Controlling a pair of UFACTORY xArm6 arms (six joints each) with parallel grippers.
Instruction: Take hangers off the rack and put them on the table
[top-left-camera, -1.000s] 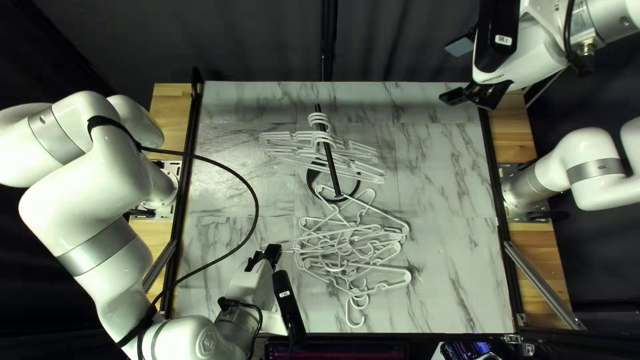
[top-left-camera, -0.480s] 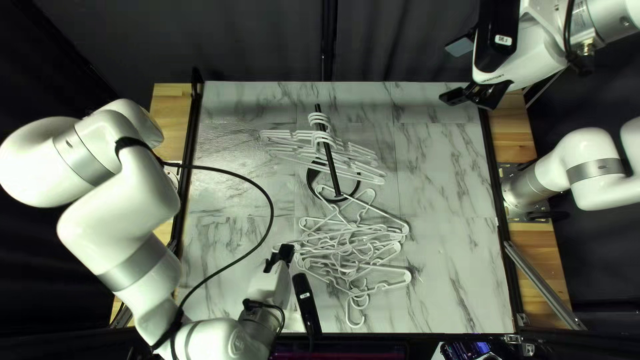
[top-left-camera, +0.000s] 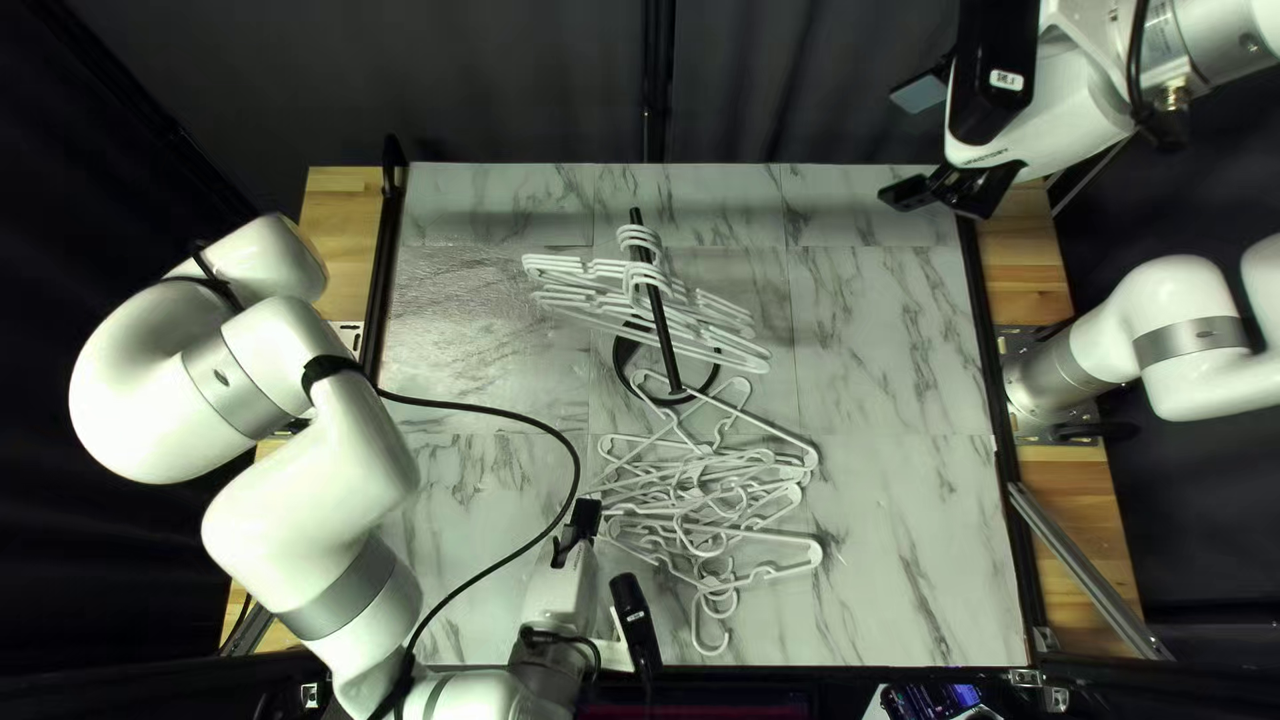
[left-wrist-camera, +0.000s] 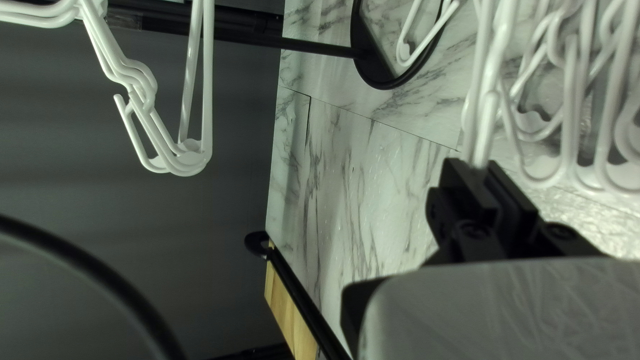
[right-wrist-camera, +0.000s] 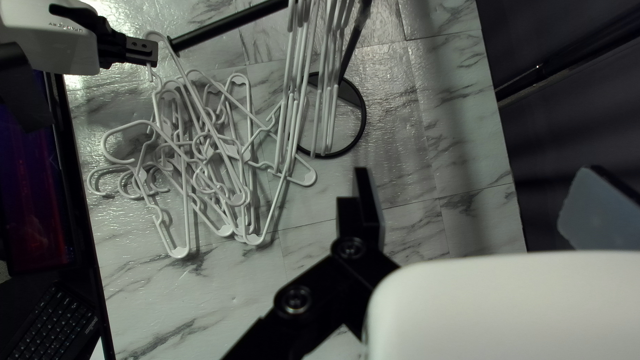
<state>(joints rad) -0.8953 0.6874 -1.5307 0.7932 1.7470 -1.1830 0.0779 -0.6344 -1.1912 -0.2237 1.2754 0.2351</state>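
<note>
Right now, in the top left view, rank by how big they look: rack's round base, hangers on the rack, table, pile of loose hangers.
1. Table
2. Pile of loose hangers
3. Hangers on the rack
4. Rack's round base

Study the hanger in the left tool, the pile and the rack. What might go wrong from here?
The left tool grips a hanger at the edge of the tangled pile, so it may hook others and drag them as the arm moves off.

The hangers left on the rack hang close together, so pulling one off might bring its neighbours along.
</note>
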